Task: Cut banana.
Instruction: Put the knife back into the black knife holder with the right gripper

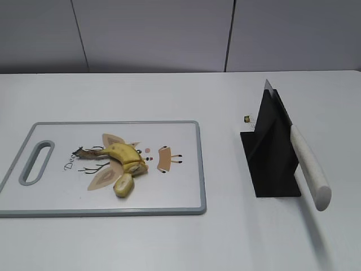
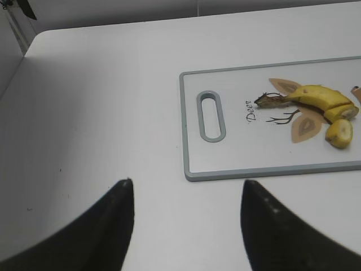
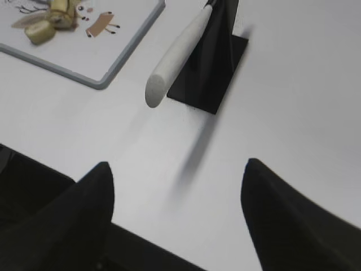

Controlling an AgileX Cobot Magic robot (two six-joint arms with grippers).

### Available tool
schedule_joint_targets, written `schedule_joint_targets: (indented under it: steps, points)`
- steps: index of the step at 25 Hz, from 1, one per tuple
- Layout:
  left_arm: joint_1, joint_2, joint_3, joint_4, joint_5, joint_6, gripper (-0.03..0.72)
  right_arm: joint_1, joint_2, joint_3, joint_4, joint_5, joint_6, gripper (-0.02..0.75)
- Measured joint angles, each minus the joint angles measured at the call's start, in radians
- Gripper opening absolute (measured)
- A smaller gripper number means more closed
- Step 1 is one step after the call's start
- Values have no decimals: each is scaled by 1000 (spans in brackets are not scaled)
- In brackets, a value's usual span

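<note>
The banana [image 1: 125, 156], a short curved yellow stub with a dark stem, lies on the white cutting board [image 1: 62, 197]; it also shows in the left wrist view [image 2: 318, 97] and the right wrist view [image 3: 61, 12]. A small loose end chunk [image 1: 123, 184] lies just in front of it. The knife [image 1: 307, 164], with a white handle, rests in a black stand [image 1: 271, 155] to the right of the board. My left gripper [image 2: 186, 183] is open and empty over the bare table left of the board. My right gripper [image 3: 176, 166] is open and empty, below the knife handle [image 3: 177, 53]. Neither gripper shows in the exterior view.
The board has a grey rim and a handle slot [image 1: 36, 162] at its left end. A small dark object [image 1: 247, 118] lies on the table behind the stand. The table's near edge [image 3: 141, 237] runs under my right gripper.
</note>
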Motion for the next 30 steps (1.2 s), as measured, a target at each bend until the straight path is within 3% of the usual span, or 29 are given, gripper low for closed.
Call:
schedule_joint_targets:
  steps: [13, 23, 30]
  points:
    - [0, 0, 0, -1, -1, 0, 583, -11, -109, 0, 4, 2, -1, 533]
    - [0, 0, 0, -2, -1, 0, 583, -213, -109, 0, 7, 2, -1, 533]
    - [0, 0, 0, -2, -1, 0, 583, -274, -109, 0, 7, 2, -1, 533]
